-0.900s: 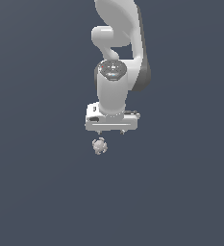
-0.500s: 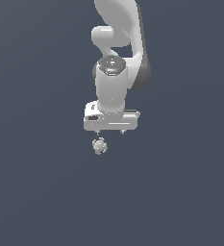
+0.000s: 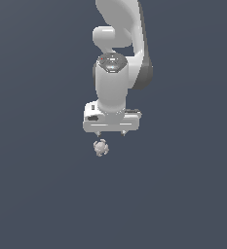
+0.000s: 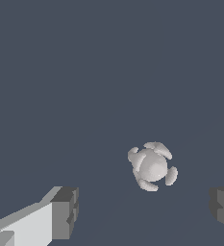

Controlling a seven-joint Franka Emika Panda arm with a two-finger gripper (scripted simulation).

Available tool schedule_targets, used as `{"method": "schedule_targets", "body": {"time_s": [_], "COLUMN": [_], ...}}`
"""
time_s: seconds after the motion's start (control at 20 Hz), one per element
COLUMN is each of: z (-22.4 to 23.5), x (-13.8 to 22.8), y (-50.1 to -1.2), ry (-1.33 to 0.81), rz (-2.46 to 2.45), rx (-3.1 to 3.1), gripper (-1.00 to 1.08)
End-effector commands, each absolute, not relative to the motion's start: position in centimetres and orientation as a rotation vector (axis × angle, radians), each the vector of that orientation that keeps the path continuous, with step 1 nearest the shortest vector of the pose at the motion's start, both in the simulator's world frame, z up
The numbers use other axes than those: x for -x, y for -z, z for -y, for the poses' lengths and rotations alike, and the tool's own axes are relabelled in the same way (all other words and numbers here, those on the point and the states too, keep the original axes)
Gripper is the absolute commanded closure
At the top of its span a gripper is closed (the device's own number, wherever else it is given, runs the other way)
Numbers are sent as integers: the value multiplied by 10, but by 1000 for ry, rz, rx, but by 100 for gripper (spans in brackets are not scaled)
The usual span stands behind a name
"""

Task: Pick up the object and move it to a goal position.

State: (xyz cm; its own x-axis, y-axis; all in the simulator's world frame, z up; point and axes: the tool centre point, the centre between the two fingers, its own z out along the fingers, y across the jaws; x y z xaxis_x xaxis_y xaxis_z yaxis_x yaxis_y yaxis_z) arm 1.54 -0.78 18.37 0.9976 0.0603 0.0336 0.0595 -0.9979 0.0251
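The arm (image 3: 119,44) is seen in the exterior view as a white column of links coming down from the upper edge of the picture, with a rounded joint at the top, a dark grey band on the exterior view's right side of the wrist, and a stout white cylinder set upright below it. Under that cylinder the flat white hand block is held level, its long side running across the picture, and the gripper (image 3: 110,133) is pointed straight down from it. Only two short fingertip stubs are shown beneath the block in this view, set well apart from each other. In the wrist view the fingers (image 4: 65,211) are seen at the two sides of the frame with a wide stretch of bare floor (image 3: 42,194) between them, so the jaws are spread wide and nothing is held. The object (image 3: 101,147) is found on the plain dark grey-blue floor, just beneath the fingertip on the exterior view's left and apart from it. In the wrist view the object (image 4: 152,166) is shown as a pale grey ball with small rounded knobs around it (five or so can be made out), lying between the two fingers, nearer one than the other, and touched by neither.
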Motion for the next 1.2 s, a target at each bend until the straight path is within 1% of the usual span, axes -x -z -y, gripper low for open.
{"method": "schedule_targets", "body": {"time_s": [0.0,0.4,1.15], "z": [9,20,55], "x": [-15,-13,0], "y": [-182,-163,-101], "ry": [-52,-40,-5], "rz": [-103,-209,-564], "rx": [-3115,-3112,-3085], "gripper": [-92,-92,-92]}}
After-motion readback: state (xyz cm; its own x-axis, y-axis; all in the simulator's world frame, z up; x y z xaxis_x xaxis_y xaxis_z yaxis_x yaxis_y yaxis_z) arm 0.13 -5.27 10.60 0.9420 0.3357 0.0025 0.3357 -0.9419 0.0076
